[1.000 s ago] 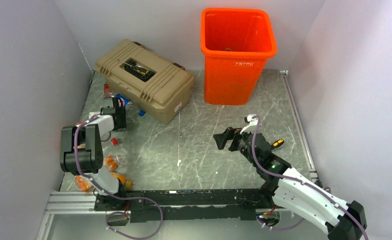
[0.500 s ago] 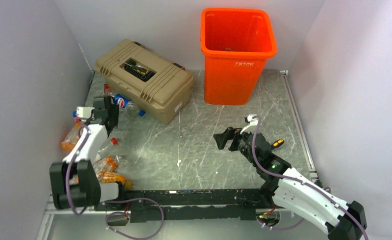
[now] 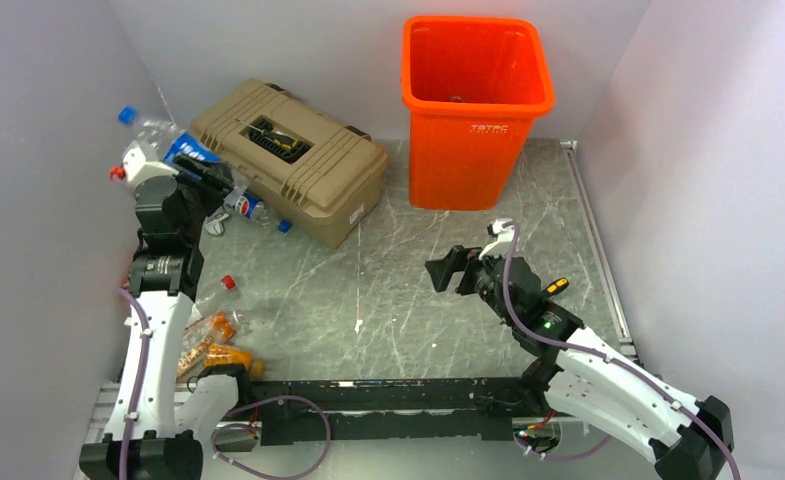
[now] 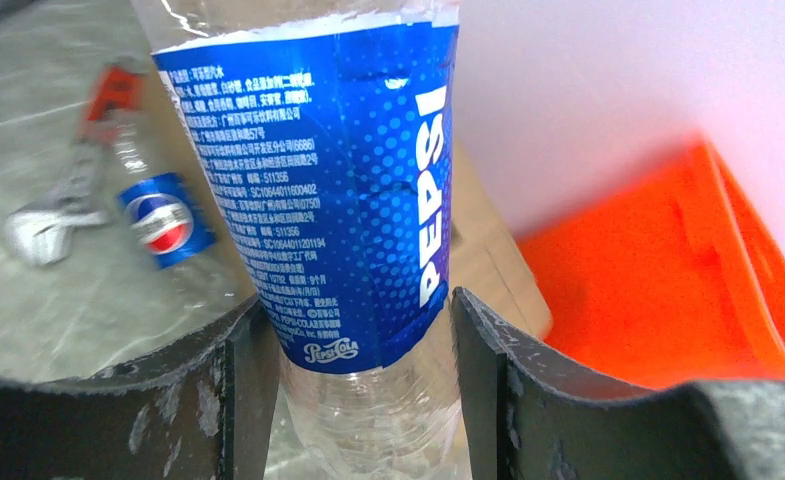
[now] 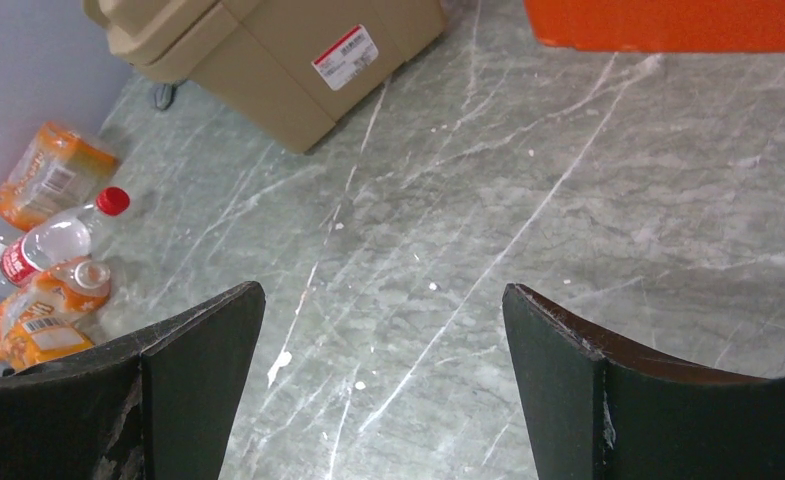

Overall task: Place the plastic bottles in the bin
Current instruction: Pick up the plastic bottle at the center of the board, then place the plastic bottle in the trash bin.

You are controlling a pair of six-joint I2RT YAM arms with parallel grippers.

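Left pincer (image 4: 353, 330) clasped the clear blue-labelled plastic bottle (image 4: 318, 150), upper left of the overhead frame.
It likely needed carrying above the tall orange plastic bin (image 3: 468, 160); right pincer (image 5: 383, 340) gaped empty.

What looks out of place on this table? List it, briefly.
The tan toolbox sits askew, a small Pepsi bottle lying by its near side. Orange-labelled bottles and a red-capped bottle lie strewn near the left wall. The left hand holds a large Pepsi bottle.
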